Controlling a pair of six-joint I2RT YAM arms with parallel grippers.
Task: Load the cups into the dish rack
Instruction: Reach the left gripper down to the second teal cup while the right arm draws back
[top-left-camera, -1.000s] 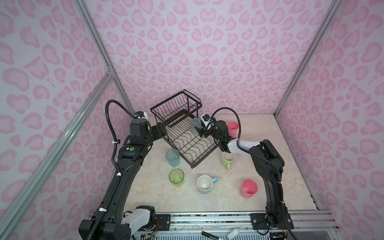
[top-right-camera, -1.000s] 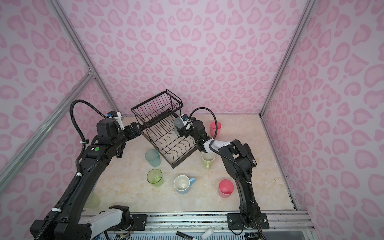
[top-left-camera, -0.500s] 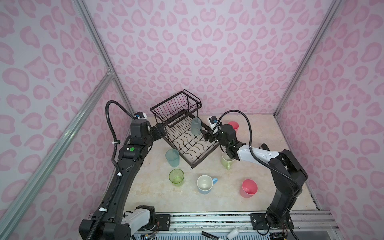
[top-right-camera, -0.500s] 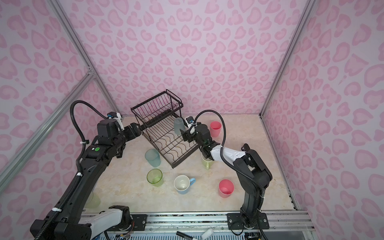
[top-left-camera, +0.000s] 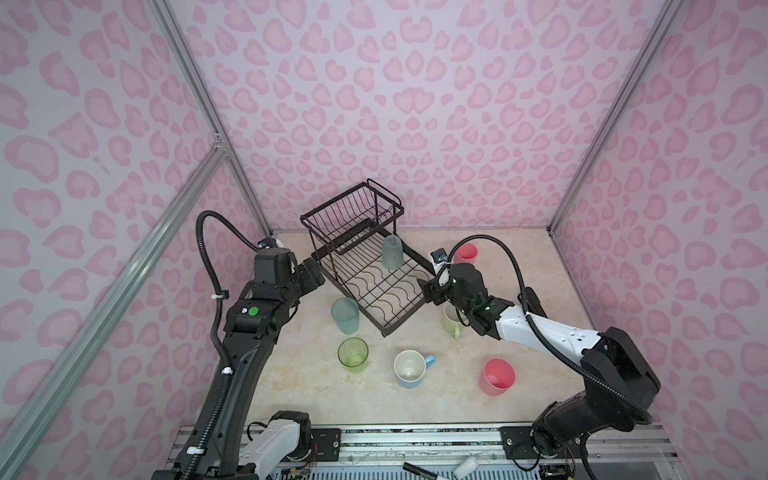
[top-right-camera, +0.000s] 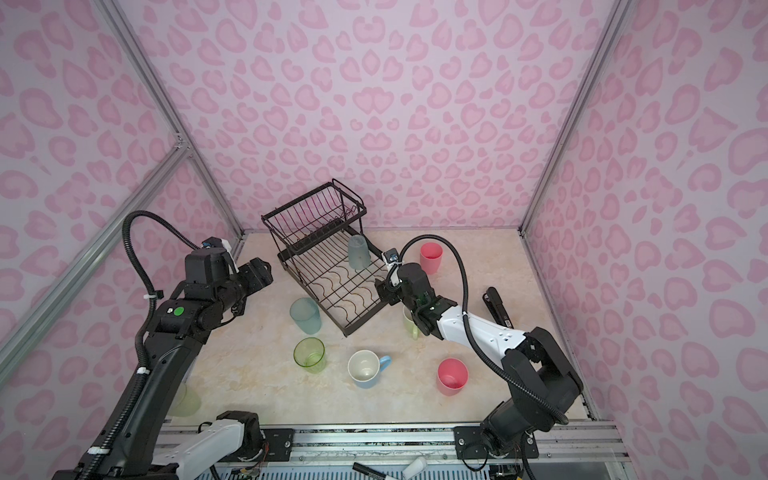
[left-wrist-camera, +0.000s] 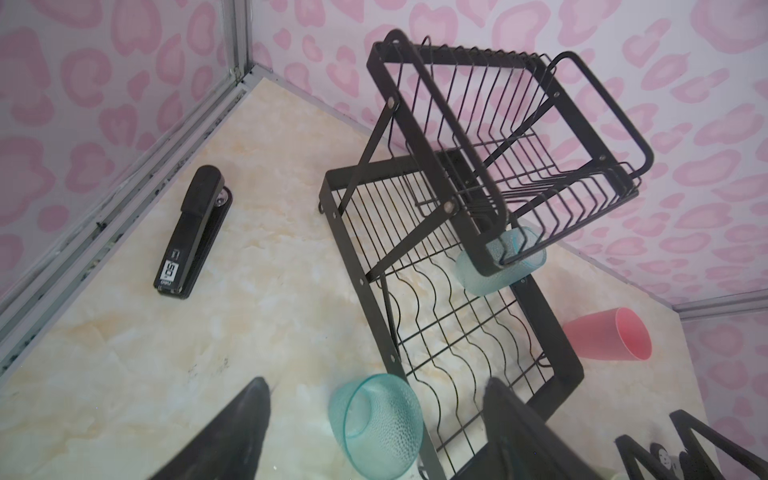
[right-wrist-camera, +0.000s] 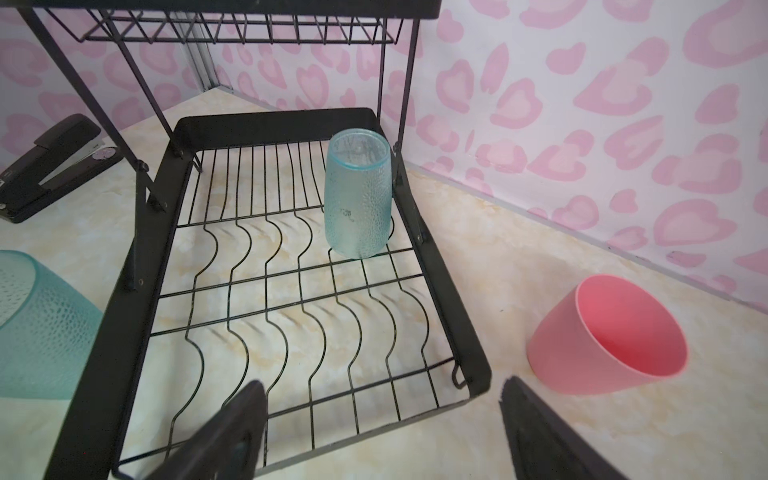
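The black wire dish rack (top-left-camera: 415, 266) stands at the back middle of the table. One frosted blue-grey cup (top-left-camera: 392, 252) (right-wrist-camera: 357, 199) stands upside down in its lower tray. My right gripper (top-left-camera: 428, 291) (right-wrist-camera: 382, 399) is open and empty over the tray's near right corner, apart from that cup. My left gripper (top-left-camera: 313, 276) (left-wrist-camera: 378, 395) is open at the rack's left side, above a second frosted cup (top-left-camera: 345, 316) (left-wrist-camera: 376, 428) on the table. A green cup (top-left-camera: 353, 353), a light-blue mug (top-left-camera: 409, 369), two pink cups (top-left-camera: 497, 376) (top-left-camera: 465, 254) and a lime mug (top-left-camera: 451, 324) stand loose.
A black stapler (left-wrist-camera: 193, 232) lies by the back left wall. Another black stapler (top-right-camera: 496, 307) lies right of my right arm. A pale green cup (top-right-camera: 185, 401) shows partly behind my left arm at the front left.
My right gripper has let go of the frosted cup in the lower tray and drawn back toward the tray's near corner. The left arm has hardly moved.
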